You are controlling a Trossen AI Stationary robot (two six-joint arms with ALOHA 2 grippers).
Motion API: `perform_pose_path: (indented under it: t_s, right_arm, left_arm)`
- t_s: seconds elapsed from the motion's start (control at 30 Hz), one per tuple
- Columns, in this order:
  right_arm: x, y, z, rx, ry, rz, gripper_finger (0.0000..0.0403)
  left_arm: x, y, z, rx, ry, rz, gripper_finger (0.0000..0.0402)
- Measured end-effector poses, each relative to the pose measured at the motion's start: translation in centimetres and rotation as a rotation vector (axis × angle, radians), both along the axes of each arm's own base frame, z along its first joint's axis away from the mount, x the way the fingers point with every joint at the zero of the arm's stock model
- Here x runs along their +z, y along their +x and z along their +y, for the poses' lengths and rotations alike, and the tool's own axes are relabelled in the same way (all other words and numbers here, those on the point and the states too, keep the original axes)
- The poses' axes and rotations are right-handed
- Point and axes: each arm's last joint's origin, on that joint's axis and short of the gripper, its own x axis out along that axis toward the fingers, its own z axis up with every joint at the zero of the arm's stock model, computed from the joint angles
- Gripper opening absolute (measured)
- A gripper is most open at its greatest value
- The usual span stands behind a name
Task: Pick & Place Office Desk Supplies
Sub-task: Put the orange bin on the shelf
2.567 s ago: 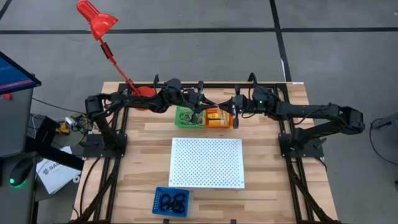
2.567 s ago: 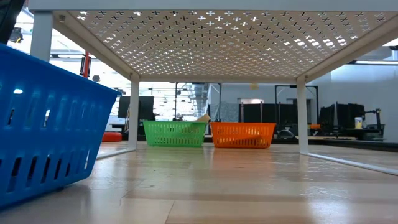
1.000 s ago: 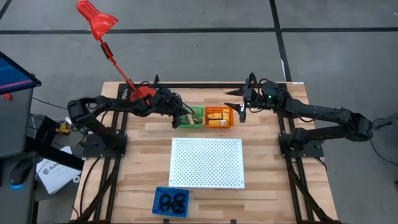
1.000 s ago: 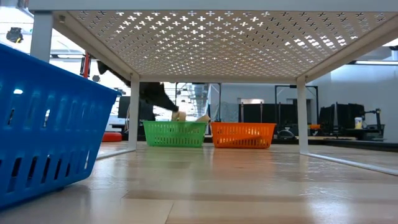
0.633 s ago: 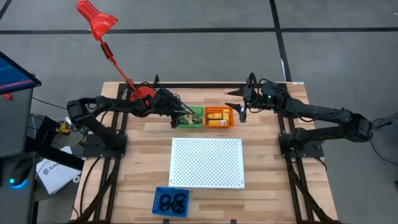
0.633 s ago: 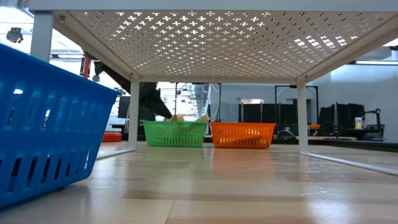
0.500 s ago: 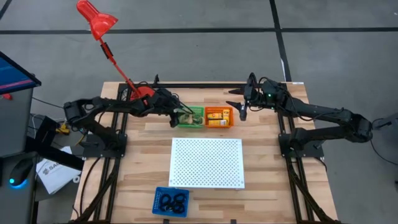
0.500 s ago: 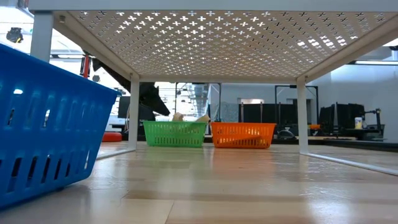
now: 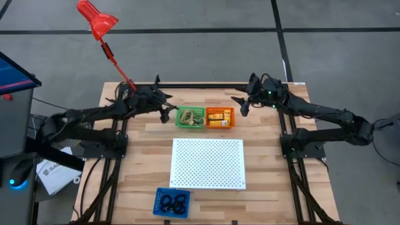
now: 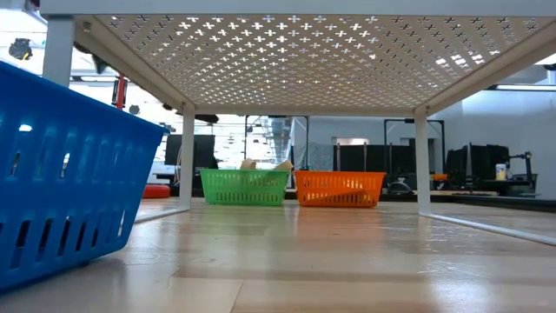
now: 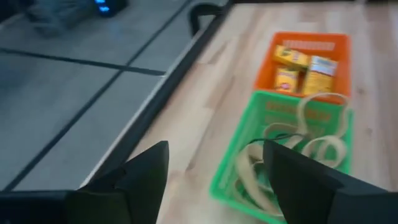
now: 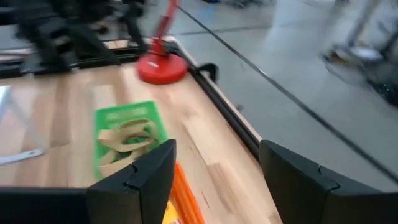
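From above, the wooden slatted tabletop (image 9: 262, 162) carries three small plastic baskets and a white perforated metal board (image 9: 208, 163) at its middle. The green slotted basket (image 9: 190, 117) and orange slotted basket (image 9: 219, 117) sit touching side by side near the far edge; the blue slotted basket (image 9: 171, 203) sits at the near edge. Only the high view shows the small black ring-shaped loops (image 9: 172, 202) inside the blue one; the low view gives just its blue wall (image 10: 61, 174), with the board's underside overhead and its legs framing the green (image 10: 244, 186) and orange (image 10: 339, 188) baskets far back, neither arm showing. The left wrist view gives the contents best: thin tan rubber-band loops (image 11: 311, 146) piled in the green basket, yellow-orange little blocks (image 11: 301, 68) in the orange one. The left hand (image 9: 165, 110) hangs just left of the green basket, fingers spread wide, empty (image 11: 217, 180). The right hand (image 9: 240, 102) hangs just right of the orange basket near the far edge, fingers apart, empty (image 12: 214, 168). The right wrist view shows the round base of the red desk lamp (image 12: 161, 67) close to the far rail. Bare wood lies open left and right of the board and between it and the two far baskets.
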Motion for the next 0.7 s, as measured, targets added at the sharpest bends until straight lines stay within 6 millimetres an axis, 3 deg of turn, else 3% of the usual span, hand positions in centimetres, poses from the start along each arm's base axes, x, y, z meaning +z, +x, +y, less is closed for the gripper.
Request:
perform_pose_path:
  t_s: [0.17,0.53,0.7]
  right_arm:
    - [-0.7,-1.1,-1.2,-0.143,0.095,0.039,0.0228]
    - [-0.8,0.1,0.8,0.004,0.115,0.034,0.0228]
    - [-1.3,0.0,1.6,0.047,0.093,0.019,0.0228]
  left_arm:
    - [-0.5,-2.1,-1.2,0.052,-0.013,-0.052,0.0233]
    - [-2.2,-6.5,-4.3,-0.077,0.007,-0.400,0.0201]
    - [-3.6,-7.5,-4.9,-0.065,-0.033,-0.436,0.0189]
